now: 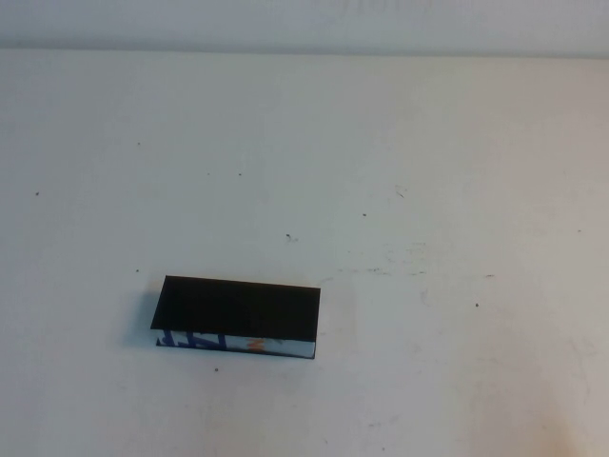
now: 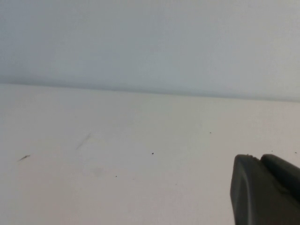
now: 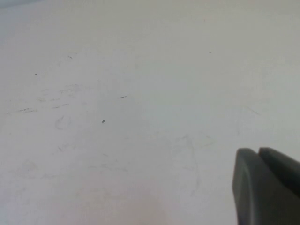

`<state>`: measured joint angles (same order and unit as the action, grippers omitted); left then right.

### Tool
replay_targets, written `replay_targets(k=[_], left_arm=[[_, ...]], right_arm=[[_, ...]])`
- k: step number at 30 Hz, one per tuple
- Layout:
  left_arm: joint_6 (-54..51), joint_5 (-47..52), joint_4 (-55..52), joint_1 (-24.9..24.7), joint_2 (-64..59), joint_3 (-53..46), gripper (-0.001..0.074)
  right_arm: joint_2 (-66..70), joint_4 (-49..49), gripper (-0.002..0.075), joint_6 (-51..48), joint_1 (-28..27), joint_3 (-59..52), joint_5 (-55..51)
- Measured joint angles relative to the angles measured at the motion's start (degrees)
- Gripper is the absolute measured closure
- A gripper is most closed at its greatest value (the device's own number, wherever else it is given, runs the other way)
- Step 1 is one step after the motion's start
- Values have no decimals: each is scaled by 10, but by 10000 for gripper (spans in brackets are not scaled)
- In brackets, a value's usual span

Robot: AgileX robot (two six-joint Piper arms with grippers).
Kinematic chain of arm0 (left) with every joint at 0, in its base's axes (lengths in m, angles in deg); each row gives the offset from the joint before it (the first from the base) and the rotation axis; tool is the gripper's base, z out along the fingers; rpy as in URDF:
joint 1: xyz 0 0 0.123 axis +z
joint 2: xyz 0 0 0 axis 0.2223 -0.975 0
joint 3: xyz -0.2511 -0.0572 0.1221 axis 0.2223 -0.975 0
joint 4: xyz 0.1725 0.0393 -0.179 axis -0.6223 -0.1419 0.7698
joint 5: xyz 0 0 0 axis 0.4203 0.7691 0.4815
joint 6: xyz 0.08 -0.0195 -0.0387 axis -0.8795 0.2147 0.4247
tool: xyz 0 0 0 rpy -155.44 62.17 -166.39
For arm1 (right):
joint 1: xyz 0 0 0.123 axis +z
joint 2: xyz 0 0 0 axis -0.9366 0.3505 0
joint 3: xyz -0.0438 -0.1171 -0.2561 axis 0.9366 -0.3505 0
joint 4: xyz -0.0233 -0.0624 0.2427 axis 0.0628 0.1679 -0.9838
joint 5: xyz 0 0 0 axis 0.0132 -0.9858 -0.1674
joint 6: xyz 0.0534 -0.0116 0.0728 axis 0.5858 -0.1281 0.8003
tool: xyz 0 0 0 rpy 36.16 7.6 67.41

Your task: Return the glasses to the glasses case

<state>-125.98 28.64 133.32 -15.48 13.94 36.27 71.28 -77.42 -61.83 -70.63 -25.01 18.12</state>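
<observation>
You see the glasses case (image 1: 238,311) lying closed on the white table (image 1: 428,171), printed side toward the robot. Neither arm is near it; each wrist view shows only a dark corner of the left gripper (image 2: 265,190) and right gripper (image 3: 266,186), grip state unreadable

The high camera looks steeply down from the robot's side over the scuffed white table (image 1: 428,171) to its far edge, while each wrist camera skims low across that same tabletop past the dark left gripper (image 2: 267,187) and dark right gripper (image 3: 267,185).
</observation>
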Motion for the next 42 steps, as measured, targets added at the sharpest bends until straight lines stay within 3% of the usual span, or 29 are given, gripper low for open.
replay_targets(k=[21,23,28,31,35,42], left_arm=[[20,-1,-22,0,-1,0,739],[107,6,-121,0,-1,0,739],[518,63,-583,0,-1,0,739],[691,135,-753,0,1,0,739],[759,207,-827,0,35,-1,739],[777,258,-855,0,42,-1,739]], right_arm=[[0,-2,737,0,0,0,-1],[0,-2,737,0,0,0,-1],[0,-3,737,0,0,0,-1],[0,-3,737,0,0,0,-1],[0,-3,737,0,0,0,-1],[0,-3,737,0,0,0,-1]])
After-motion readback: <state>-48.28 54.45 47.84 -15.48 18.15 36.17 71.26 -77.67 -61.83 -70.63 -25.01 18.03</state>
